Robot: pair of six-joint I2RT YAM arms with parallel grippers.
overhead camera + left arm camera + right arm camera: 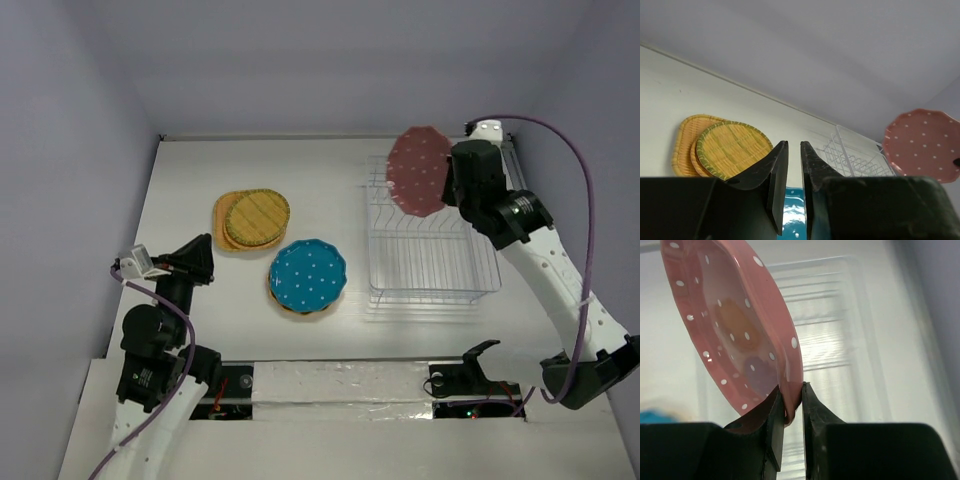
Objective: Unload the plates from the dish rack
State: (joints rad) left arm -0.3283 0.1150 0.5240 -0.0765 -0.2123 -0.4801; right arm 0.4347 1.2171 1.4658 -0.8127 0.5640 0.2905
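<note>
The pink plate (419, 170) is held by its rim, near upright, in the right gripper (792, 390). The jaws are nearly closed upon it, above the far left corner of the rack (435, 292) and clear of the ribs. No plate is seen left in the rack. Set-down room is judged to lie left of the rack, by the blue plate (307, 275) and woven stack (255, 218). The left gripper (794, 150), almost shut and empty, is farther left.

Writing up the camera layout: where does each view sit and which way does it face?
Top external: above and behind the robot, looking down on the table; left arm and right arm show.
Left wrist: low, facing the back wall; left end effector nearly closed, empty.
Right wrist: looks down onto the dish rack; right end effector pinches the pink plate by its rim.
Shared: all three see that plate and rack.
</note>
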